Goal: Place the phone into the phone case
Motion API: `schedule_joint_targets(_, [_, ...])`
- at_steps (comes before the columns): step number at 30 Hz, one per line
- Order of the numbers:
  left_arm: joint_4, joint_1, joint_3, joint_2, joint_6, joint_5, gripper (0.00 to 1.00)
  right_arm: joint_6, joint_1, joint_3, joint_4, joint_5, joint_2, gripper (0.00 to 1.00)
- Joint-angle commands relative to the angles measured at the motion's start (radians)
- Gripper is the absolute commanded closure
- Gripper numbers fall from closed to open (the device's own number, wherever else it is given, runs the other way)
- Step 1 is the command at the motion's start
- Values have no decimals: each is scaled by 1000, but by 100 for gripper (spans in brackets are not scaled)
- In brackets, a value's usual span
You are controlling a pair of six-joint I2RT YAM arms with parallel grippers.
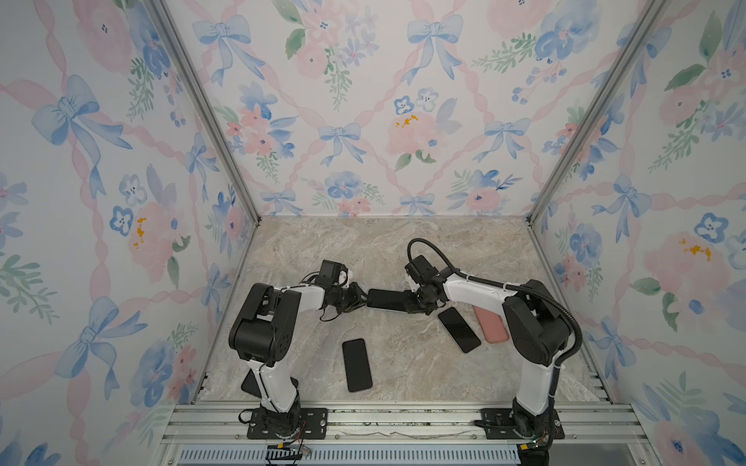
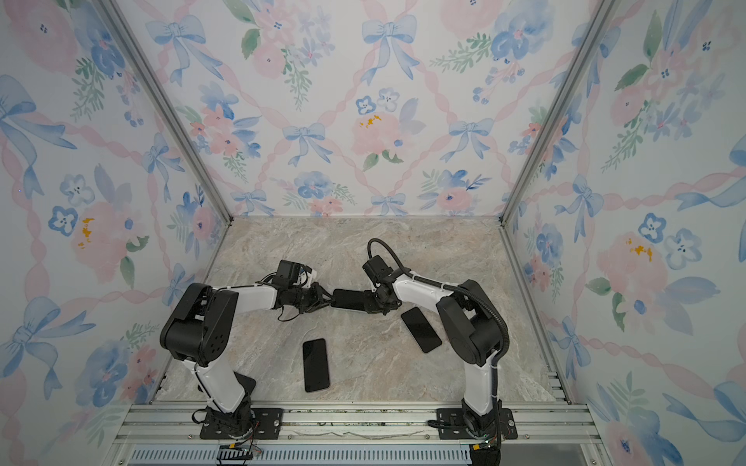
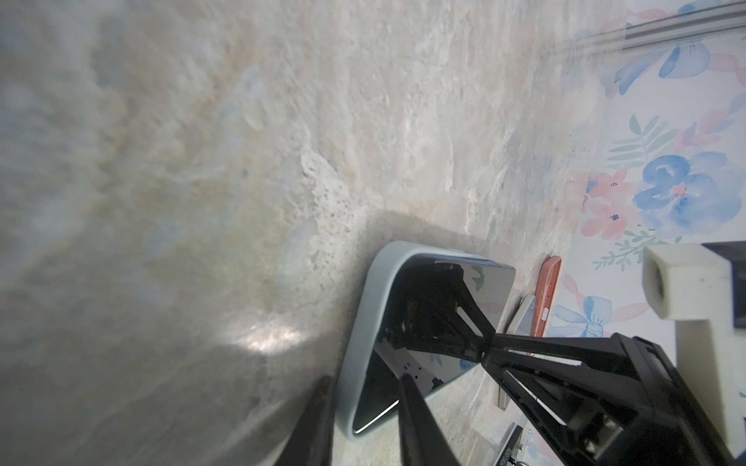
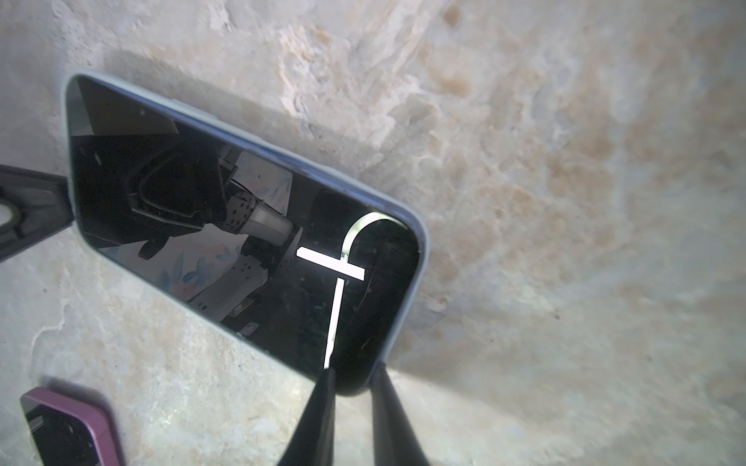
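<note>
Right gripper pinches my phone (image 1: 385, 299) in its phone case (image 3: 363, 322), left gripper is still part open, one at each short end, long side running between them.

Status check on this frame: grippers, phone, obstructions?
Right gripper shut on cased phone, left gripper still part open, opposite ends. Nothing in the way.

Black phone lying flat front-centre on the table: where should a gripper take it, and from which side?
Probably from straight above, pinching the two long edges near mid-length. The black phone lies flat, long axis running roughly front to back, so only its narrow width suits the jaws. Bare table flanks both long edges.
</note>
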Motion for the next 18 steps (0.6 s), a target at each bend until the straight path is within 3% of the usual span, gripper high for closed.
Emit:
schedule_joint_targets(1, [9, -20, -4, 25, -8, 47, 71, -2, 46, -8, 47, -44, 72, 81])
schedule_joint_targets(7, [3, -2, -28, -9, -4, 27, 68, -34, 32, -2, -21, 16, 3, 74])
schedule_joint_targets(11, [-19, 12, -50, -47, 5, 1, 60, -92, 19, 0, -67, 74, -65, 67])
schedule_joint_targets(14, [-21, 4, -65, -72, 5, -3, 47, -148, 9, 2, -55, 78, -92, 64])
schedule_joint_targets(18, [-21, -22, -70, -82, -13, -10, 46, -188, -5, 23, -26, 62, -87, 63])
